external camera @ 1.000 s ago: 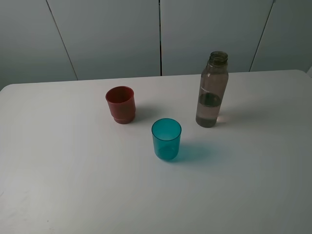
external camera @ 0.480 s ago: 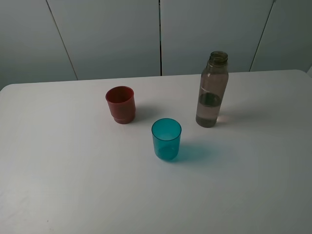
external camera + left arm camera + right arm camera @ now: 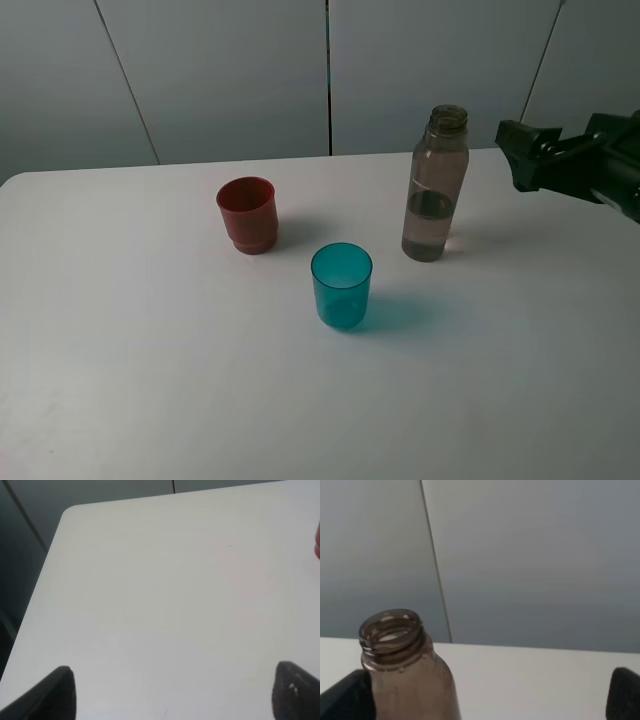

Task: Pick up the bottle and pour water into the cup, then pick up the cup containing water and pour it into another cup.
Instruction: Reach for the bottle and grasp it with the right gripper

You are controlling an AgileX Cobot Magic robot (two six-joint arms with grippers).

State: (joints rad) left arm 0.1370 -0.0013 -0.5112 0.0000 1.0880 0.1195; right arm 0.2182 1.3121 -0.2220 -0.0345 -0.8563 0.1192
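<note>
- The bottle (image 3: 435, 185) stands upright and uncapped on the white counter (image 3: 150, 380), right of centre and partly filled.
- The teal cup (image 3: 341, 285) stands nearer, to the bottle's left.
- The red cup (image 3: 248, 214) stands farther left, apart from both.
- The black right hand (image 3: 522, 155) reaches in from the right edge, clear of the bottle's neck.

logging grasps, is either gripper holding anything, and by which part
Nothing is held. The right gripper is open, short of the bottle and not touching it; the left gripper is open over the table.
</note>
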